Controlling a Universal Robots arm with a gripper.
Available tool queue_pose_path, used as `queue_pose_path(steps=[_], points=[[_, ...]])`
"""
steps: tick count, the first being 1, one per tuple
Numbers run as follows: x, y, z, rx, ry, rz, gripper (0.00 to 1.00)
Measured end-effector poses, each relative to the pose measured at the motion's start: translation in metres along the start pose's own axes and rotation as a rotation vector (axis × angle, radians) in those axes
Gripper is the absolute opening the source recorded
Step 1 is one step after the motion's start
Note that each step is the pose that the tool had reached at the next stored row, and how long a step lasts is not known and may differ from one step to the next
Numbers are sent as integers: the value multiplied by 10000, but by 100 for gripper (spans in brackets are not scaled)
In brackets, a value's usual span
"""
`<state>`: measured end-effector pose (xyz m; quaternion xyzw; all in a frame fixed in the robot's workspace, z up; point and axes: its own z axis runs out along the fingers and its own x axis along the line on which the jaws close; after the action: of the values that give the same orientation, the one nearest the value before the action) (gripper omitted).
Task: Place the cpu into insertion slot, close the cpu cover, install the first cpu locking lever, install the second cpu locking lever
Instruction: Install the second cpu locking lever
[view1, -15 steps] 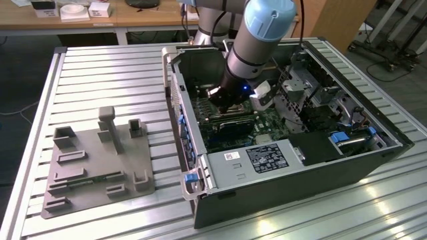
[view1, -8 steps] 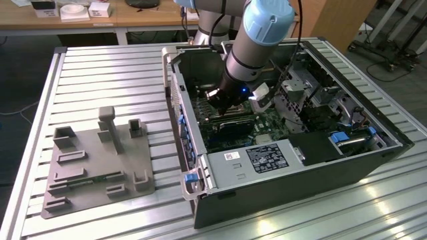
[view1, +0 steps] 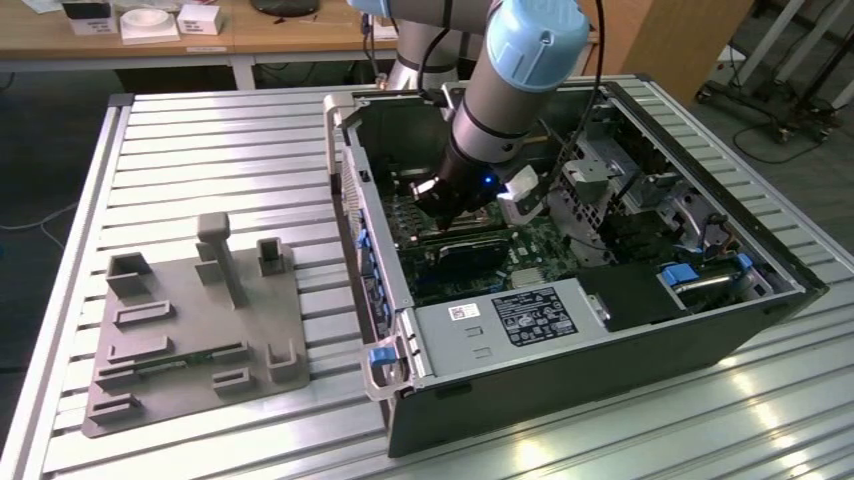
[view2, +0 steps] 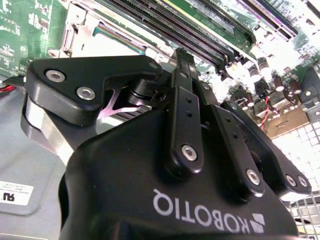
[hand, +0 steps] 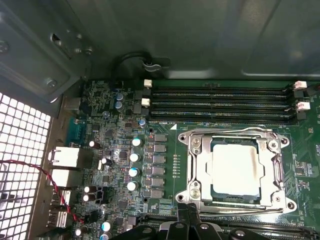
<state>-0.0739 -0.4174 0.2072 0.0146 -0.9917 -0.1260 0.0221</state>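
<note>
1. Exterior view:
   - Finds the arm reaching down into the open black computer case, which lies on its side on the slatted metal table.
   - Puts the gripper low over the green motherboard, near the case wall on the exterior view's left.
   - Notes a grey fixture plate on the table, well apart from the case on the exterior view's left.

2. Second wrist view:
   - Looks along the black gripper body, its linkage bars converging to one narrow tip.
   - Reads the fingers as pressed together, with nothing visible pinched between them.
   - Places that tip just in front of the long memory slots.

3. First wrist view:
   - Finds the cpu seated flat in the insertion slot, pale and square.
   - Sees the cpu cover lying down over it, framing the chip through its cut-out.
   - Traces thin wire levers along opposite edges of the cover; cannot tell whether latched.
   - Sets the gripper at the cover's edge farthest from the four memory slots, touching it or just beside it; cannot tell which.
</note>
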Motion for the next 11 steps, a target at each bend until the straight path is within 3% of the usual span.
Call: queue_pose_path(steps=[11], points=[[0,-2,7,0,1,-23,10]])
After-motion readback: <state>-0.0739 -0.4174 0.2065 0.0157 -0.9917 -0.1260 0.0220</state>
